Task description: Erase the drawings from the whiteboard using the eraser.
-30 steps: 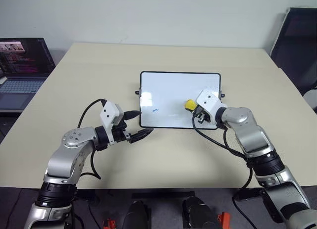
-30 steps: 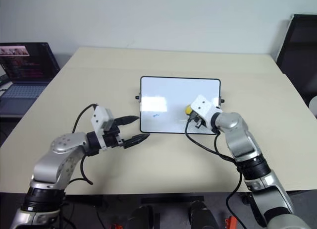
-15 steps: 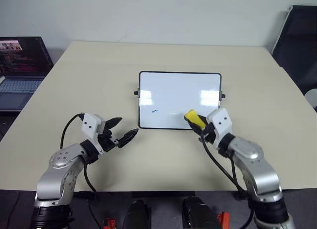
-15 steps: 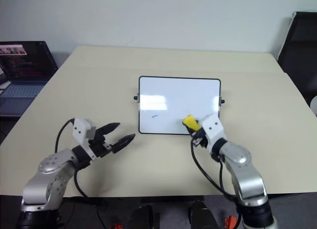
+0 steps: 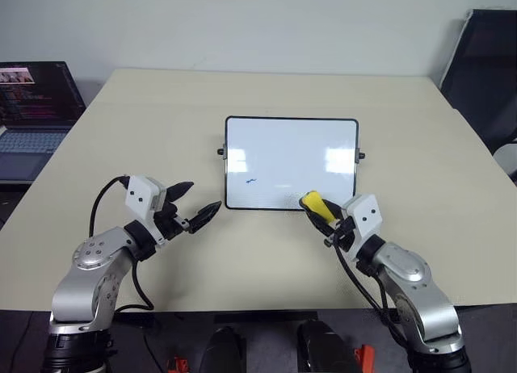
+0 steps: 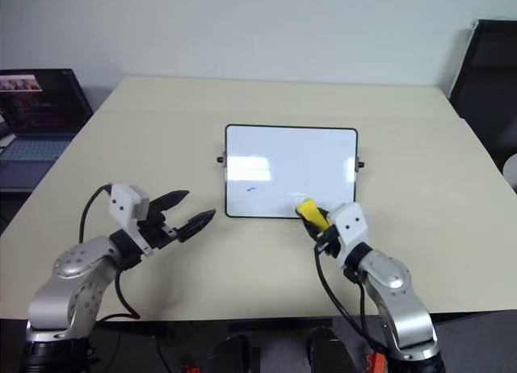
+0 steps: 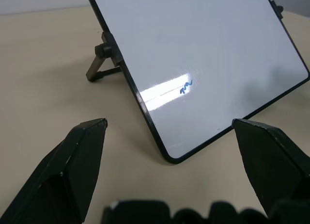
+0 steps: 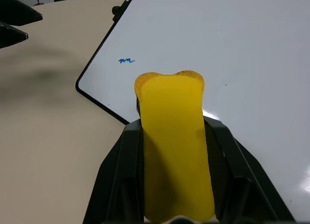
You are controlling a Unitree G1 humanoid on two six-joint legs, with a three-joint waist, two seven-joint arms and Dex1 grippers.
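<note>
Black jaws of the left gripper (image 5: 199, 214) stand wide apart, holding nothing, toward the counter's (image 5: 121, 139) near left edge. The whiteboard (image 5: 291, 159) sits mid-counter, one blue squiggle (image 5: 251, 180) on its left part. At its near edge, the right gripper (image 5: 327, 220) clamps the yellow eraser (image 5: 317, 205).

arms: silver-grey metal shells, rounded at the joints, with black bands between segments
wrists: a white boxy block on each, a small dark dot on its face
left gripper (image 5: 192, 213): two black, pointed, wedge-shaped fingers (image 7: 72, 170), matte, on a black base
right gripper (image 6: 317, 224): black fingers (image 8: 123, 175) with thick angular sides
cables: a black one loops from each white block back along the forearm
shoulder joints: round silver caps with small dark screw holes
</note>
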